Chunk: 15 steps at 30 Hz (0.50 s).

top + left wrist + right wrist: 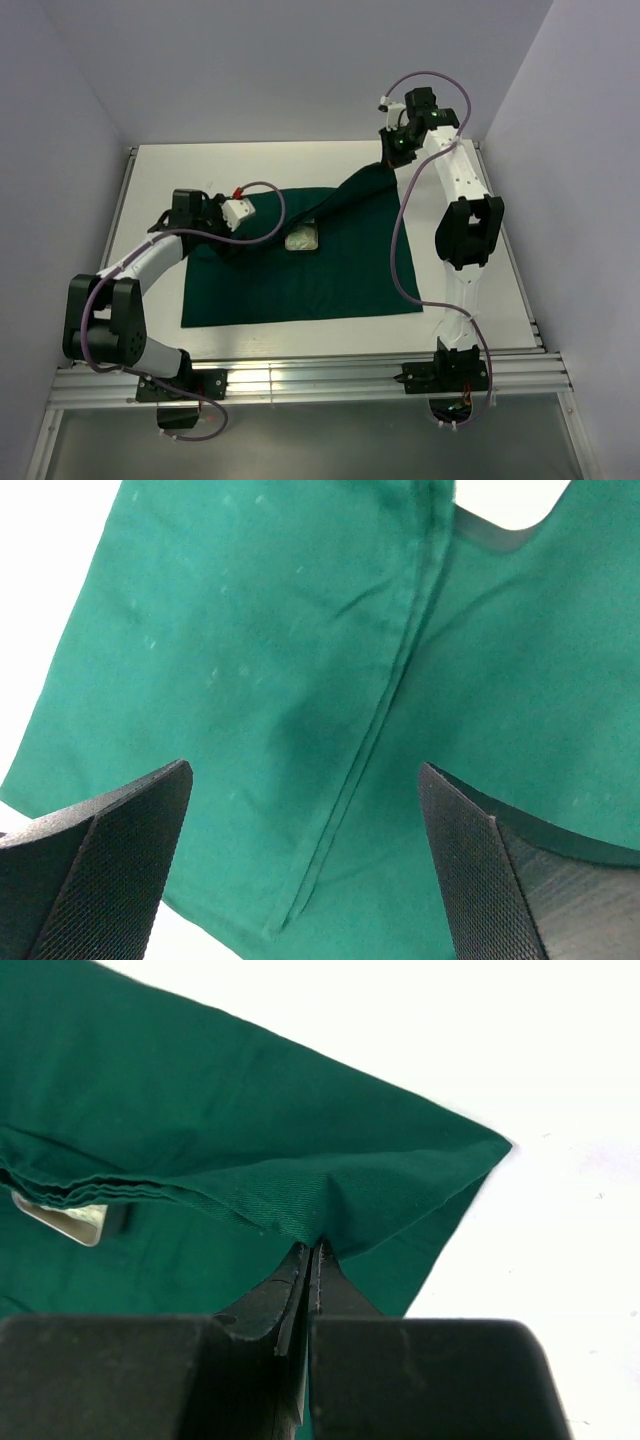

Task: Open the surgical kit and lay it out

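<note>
**Top view.** Cloth wrap (290, 280) lies spread over the middle of the bench (280, 165), mostly flat. Its far right corner is raised off the surface in the right hand (393, 152), up by the bench's far right corner. A fold runs slack from there down toward the steel tray (302, 240), which sits on the cloth near its far edge. No other contents are visible. Left hand (228, 240) hovers over the cloth's far left part.

**Left wrist.** Left hand (305, 770) is spread wide and holds nothing. Below it are the cloth (230, 660) and a stitched hem. A strip of bare bench (40, 540) shows at the side.

**Right wrist.** Right hand (310, 1260) is pressed together, pinching the cloth (250, 1140) just behind its corner point. The tray (65, 1220) peeks from under the draped fold.

**Step in hand, my reading.** Laying out the last flap. Carry the corner outward and low so the fold clears the tray without dragging it. Set the corner flat before letting go. The left hand could pin the near layer if the sheet slides.
</note>
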{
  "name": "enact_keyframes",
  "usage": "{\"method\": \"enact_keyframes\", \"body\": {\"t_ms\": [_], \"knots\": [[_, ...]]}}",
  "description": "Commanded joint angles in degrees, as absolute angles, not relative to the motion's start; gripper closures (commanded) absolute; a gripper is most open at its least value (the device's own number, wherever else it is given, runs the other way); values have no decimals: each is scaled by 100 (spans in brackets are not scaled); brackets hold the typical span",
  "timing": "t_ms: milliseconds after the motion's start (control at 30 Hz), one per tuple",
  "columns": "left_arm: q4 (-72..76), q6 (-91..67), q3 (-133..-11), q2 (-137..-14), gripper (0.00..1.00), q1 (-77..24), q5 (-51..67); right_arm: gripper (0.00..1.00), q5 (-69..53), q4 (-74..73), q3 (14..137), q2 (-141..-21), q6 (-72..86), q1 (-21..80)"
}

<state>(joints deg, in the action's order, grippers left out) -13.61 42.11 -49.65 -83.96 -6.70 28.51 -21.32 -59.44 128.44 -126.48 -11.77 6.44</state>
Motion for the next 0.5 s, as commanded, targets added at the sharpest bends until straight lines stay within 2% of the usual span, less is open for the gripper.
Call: {"method": "enact_keyframes", "body": {"t_ms": [0,467], "knots": [[-485,3938,-4703,-8156,1,-1018,2453,100,-2452,-5511,13025,-12331,-879,571],[-203,3586,-5001,-8833,1,-1792,2048,100,-2707,-5388,13096,-12357,-633,440]]}}
